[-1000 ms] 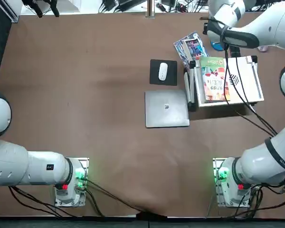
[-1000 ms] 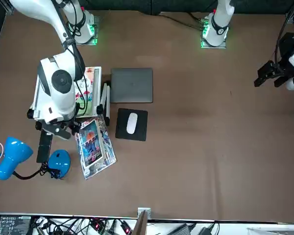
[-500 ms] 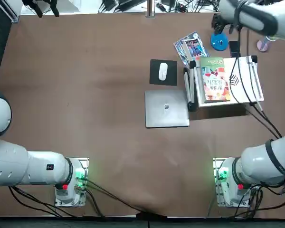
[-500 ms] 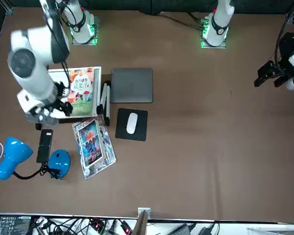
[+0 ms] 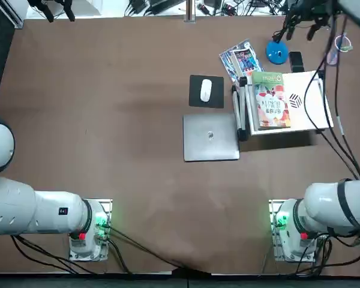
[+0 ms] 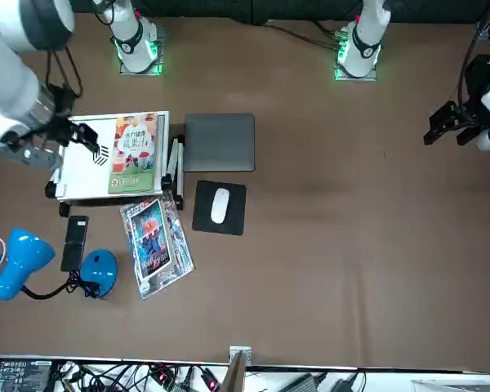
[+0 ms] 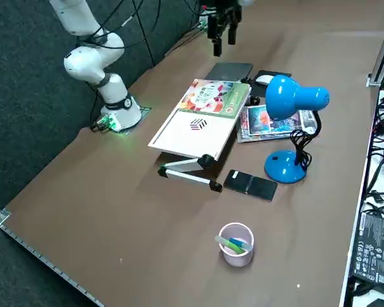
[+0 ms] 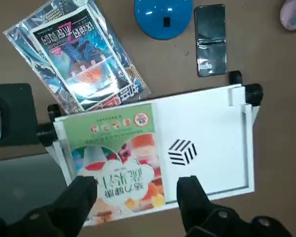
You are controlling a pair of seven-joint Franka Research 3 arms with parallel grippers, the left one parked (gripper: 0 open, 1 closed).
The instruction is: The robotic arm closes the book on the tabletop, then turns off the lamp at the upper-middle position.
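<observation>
two fingers (image 8: 84, 197) of the right arm are spread wide with nothing between them, raised above the white stand (image 7: 195, 133). the book (image 8: 119, 168) lies cover up on that stand and looks shut, so what is left, i judge, is the lamp (image 7: 285, 167), standing on the desk (image 7: 160, 256) beyond the stand.

the dark patch on its blue base could be the switch, though that is a guess, and i can't tell whether the lamp is lit. a press slightly off that small target would only nudge the base. the shade (image 7: 291, 98) stands up over the desk on a bendy stem, so coming in low from the side could knock it and tip the lamp. spread fingers are also a clumsy shape for pressing; one might catch the phone (image 7: 249, 185) or the magazine (image 7: 269, 125) near the base. the arm's loose cables (image 5: 330, 114) could drag at the book's cover if they sag.
</observation>
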